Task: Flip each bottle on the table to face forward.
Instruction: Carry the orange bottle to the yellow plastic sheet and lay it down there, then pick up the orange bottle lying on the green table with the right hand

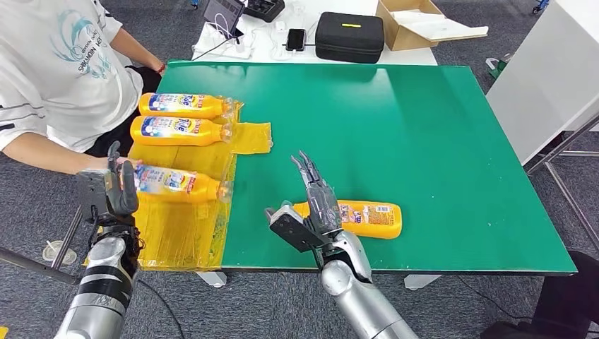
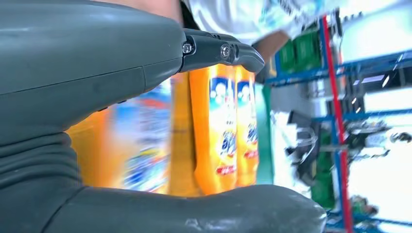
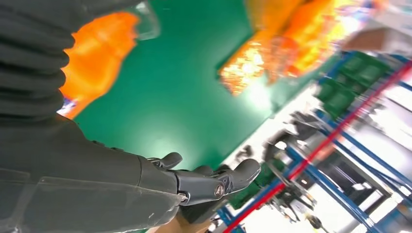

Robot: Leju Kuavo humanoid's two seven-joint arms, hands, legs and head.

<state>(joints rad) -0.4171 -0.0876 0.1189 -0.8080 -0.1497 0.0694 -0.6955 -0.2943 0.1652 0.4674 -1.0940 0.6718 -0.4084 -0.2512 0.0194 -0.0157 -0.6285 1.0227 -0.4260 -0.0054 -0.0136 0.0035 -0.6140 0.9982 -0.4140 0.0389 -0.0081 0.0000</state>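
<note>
Head view: left hand (image 1: 116, 189) hovered over base end of third bottle (image 1: 180, 183) lying on yellow sheet (image 1: 180, 236) at table's (image 1: 438, 141) left side. Two more bottles (image 1: 185, 105) (image 1: 180, 130) lay label-up beyond it. Fourth bottle (image 1: 364, 217) lay back-label up near front edge; right hand (image 1: 314, 205) hovered over its cap end, fingers apart, holding nothing. Judged: rigid plastic, smooth, likely slippery, moderately heavy if full; best gripped across flat mid-body, not tapered neck.
</note>
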